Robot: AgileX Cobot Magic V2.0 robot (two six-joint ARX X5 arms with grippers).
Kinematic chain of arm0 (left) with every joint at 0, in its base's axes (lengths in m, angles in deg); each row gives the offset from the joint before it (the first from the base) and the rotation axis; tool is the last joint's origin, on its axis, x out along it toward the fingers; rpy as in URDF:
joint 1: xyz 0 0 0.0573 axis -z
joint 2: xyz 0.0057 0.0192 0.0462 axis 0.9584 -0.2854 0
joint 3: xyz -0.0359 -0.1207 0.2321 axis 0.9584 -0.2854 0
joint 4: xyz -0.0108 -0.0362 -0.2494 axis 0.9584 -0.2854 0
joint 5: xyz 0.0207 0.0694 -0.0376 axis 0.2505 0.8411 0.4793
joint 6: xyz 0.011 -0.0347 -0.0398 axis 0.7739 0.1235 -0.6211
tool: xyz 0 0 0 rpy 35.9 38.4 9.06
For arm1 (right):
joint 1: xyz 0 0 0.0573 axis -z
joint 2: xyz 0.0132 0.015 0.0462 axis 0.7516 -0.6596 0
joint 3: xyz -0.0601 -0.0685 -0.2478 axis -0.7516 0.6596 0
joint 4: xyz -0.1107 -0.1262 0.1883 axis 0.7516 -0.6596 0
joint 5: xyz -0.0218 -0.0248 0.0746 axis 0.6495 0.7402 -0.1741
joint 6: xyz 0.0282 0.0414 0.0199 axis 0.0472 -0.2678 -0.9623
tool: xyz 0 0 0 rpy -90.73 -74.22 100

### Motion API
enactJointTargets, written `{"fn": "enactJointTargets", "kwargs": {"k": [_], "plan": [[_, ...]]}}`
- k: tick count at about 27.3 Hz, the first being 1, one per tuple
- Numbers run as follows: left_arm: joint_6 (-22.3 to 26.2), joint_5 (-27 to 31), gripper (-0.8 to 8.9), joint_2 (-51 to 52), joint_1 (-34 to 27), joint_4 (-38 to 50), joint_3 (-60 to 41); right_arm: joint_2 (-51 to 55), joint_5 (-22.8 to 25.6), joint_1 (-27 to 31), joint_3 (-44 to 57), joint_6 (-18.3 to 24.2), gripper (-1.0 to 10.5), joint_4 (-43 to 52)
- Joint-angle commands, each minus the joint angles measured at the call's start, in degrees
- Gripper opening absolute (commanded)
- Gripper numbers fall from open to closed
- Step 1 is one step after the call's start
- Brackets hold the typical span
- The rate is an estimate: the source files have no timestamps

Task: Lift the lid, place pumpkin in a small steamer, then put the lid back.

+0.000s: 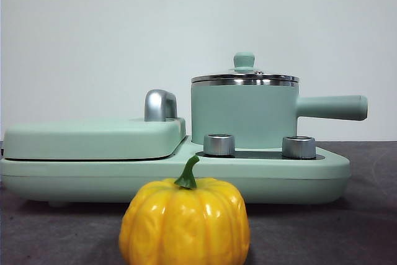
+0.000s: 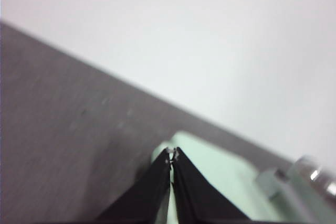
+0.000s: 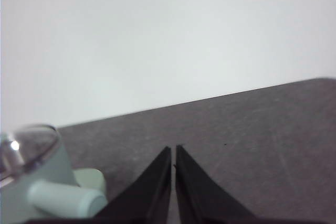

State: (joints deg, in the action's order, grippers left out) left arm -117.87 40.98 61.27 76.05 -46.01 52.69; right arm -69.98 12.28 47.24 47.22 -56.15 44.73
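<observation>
Nothing has been lifted yet, so your first job is the lid [image 1: 244, 79], which sits square on the small steamer [image 1: 243, 116] at about two o'clock from the pumpkin [image 1: 185, 221] in the front view. Neither arm shows there.

Your left gripper [image 2: 172, 156] hangs over the edge of the griddle unit [image 2: 220, 182] with its fingers pressed together and holding nothing. Your right gripper [image 3: 174, 150] is likewise closed and empty above the worktop [image 3: 252, 140], with the steamer's handle [image 3: 65, 199] and the lid's glass dome [image 3: 26, 148] at roughly eight o'clock from its tips in that view. I would judge the right arm the nearer one for the lid.

Open the fingers before you descend, and take the knob [image 1: 244, 61] from directly above. It is small, rounded and waisted, so pinch at the narrow neck under the cap, not on the cap itself. Lift straight up; the steel rim seats inside the pot's rim and a tilted pull may drag the pot across its base.

The lid is glass and polished steel, hard and likely slippery. The pumpkin is glossy, ribbed and bulbous with a curved green stem [image 1: 188, 173], standing on the dark, matte worktop [image 1: 347, 228] in front of the appliance. Its smooth ribs may slide between closing fingers, so grip across the widest part.
</observation>
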Motion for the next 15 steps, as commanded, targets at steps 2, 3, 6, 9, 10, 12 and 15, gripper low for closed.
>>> {"fn": "enactJointTargets", "kwargs": {"k": [2, 3, 6, 9, 10, 12, 15], "plan": [[-0.98, -0.07, 0.1, -0.02, 0.0, 2.71, 0.59, -0.04, 0.09, -0.02, -2.05, -4.9, 0.1, 0.48], [-0.98, -0.07, 0.1, -0.09, 0.0, 2.62, 1.27, -0.07, 0.09, -0.02, -2.82, -4.9, 0.1, 0.48], [0.83, -0.04, 0.1, -0.46, 0.0, 1.84, 4.02, -0.09, 0.09, -0.02, -5.81, -4.55, 0.1, -0.02], [3.74, -0.02, 0.1, -1.81, 0.0, 1.77, 7.13, -0.76, 0.09, -0.02, -9.9, -4.28, 0.1, -3.17], [4.5, -0.02, 0.1, -2.75, 0.0, 1.36, 8.68, -1.22, 0.04, -0.02, -11.43, -4.28, 0.1, -5.16], [5.44, -0.02, 0.1, -4.7, 0.0, -0.83, 11.8, -2.38, 0.02, -0.02, -14.4, -3.78, 0.1, -8.09], [7.19, -0.02, 0.1, -8.52, 0.0, -6.01, 17.35, -5.07, -0.04, -0.02, -18.64, -1.53, 0.1, -11.5]]}}
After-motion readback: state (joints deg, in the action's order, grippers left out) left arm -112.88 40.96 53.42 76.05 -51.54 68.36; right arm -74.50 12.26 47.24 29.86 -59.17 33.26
